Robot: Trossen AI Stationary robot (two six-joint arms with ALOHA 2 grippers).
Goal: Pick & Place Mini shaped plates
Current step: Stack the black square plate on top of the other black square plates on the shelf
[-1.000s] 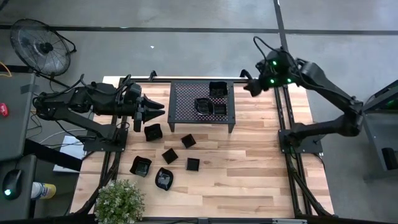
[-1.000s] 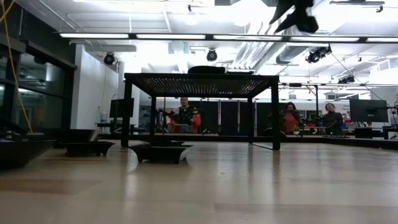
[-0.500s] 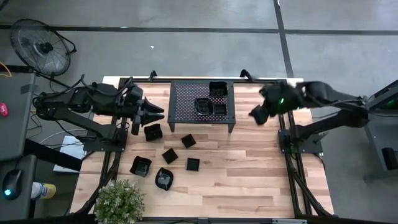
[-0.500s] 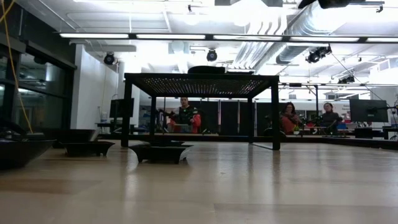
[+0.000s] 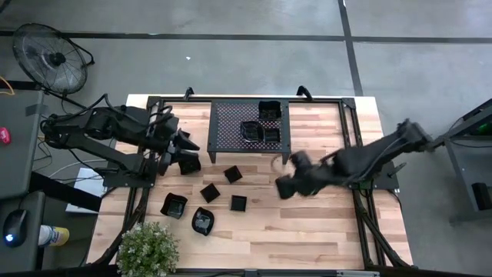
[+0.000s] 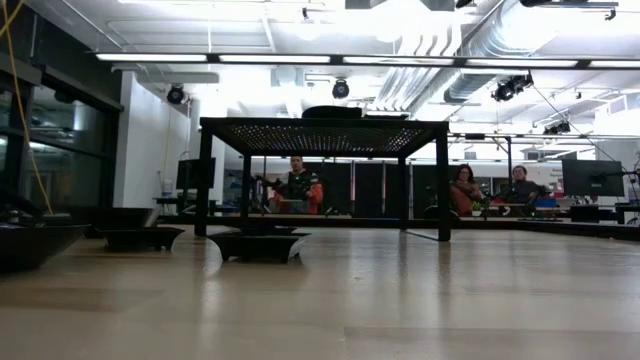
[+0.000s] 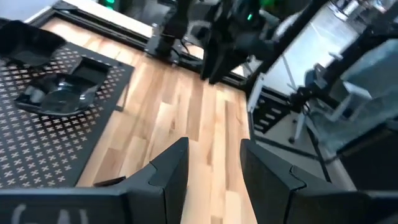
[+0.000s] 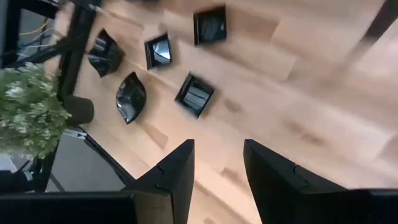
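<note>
Six plates [image 5: 231, 174] loose on table [image 5: 323, 231] | right gripper [image 5: 286, 185] spread, empty, above them | left gripper [image 5: 187, 146] spread near rack [image 5: 250, 127] | risk: arms colliding, plate nudged aside

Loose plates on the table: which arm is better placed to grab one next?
Probably right. The right hand is open and heading for the plates; the left hand, also open, is higher up.

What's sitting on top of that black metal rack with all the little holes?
On the rack lie three small black plates: one at the back, two side by side nearer the front. The high view cannot show whether anything lies beneath it.
</note>
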